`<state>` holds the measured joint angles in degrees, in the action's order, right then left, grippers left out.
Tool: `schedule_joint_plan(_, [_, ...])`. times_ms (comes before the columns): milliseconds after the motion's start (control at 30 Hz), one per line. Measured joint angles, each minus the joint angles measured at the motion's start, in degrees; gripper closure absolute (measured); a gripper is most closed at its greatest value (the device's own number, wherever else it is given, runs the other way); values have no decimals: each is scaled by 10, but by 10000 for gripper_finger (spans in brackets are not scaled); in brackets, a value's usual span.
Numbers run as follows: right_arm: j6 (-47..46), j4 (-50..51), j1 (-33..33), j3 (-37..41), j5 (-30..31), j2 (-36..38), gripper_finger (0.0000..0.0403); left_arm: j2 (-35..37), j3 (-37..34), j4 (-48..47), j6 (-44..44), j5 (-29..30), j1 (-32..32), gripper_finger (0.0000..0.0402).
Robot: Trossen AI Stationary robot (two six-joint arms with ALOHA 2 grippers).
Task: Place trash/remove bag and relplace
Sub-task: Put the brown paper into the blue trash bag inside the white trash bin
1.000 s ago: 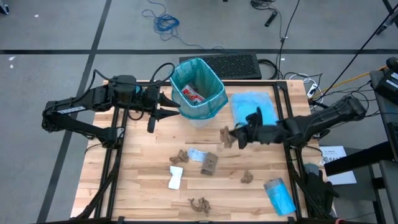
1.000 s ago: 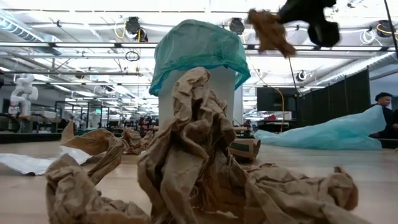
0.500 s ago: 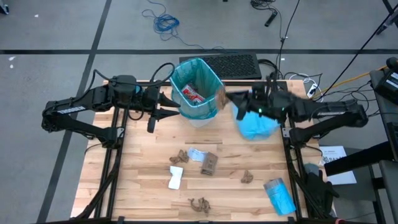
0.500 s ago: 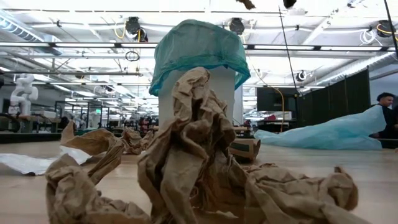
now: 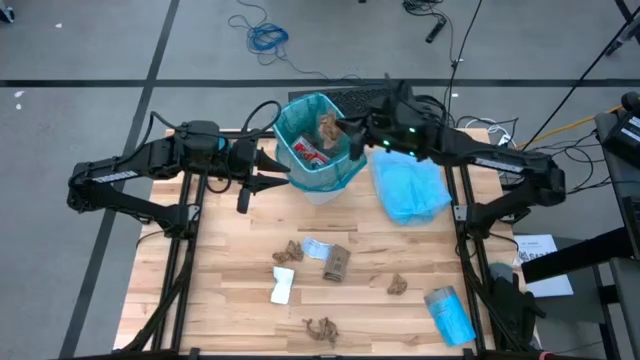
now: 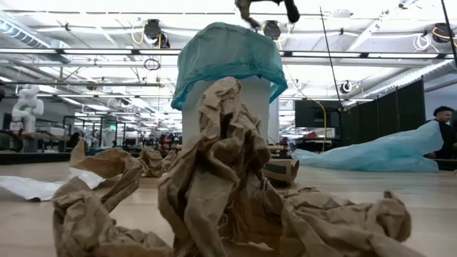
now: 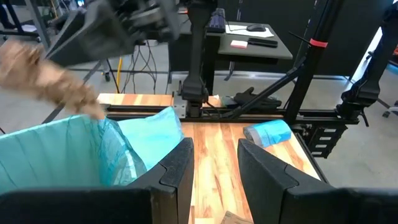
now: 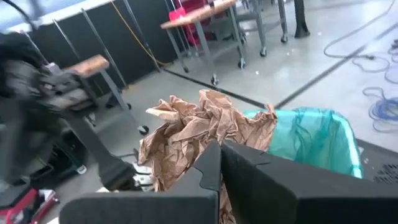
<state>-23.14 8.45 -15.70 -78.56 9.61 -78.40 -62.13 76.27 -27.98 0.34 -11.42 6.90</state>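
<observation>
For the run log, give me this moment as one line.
right gripper: shut on brown paper wad, above bin | left gripper: beside bin

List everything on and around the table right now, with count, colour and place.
bin: one, white with a teal bag liner, far middle of the table, red-and-white trash inside.
held paper wad: one, brown, above the bin's opening.
loose paper wads: three, brown, near half of the table.
white packet: one, near middle-left.
small carton: one, brown, table's middle.
spare bag: one, pale blue, right of the bin.
blue roll: one, near right corner.
keyboard: one, black, beyond the table.
left gripper: at the bin's left side, part open.
right gripper: shut on the held paper wad, over the bin.
</observation>
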Motion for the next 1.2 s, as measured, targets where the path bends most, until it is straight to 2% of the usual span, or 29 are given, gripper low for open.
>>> schedule_joint_plan(333, [-4, -3, -44, -4, -54, -60, 403, 0, 0, -3, 0, 1, 0, 281])
schedule_joint_plan(767, [0, -6, -57, -4, -53, -69, 402, 0, 0, -14, 0, 14, 0, 281])
schedule_joint_plan(1200, [11, -5, -56, -4, -55, -69, 358, 0, 0, -13, 0, 20, 0, 281])
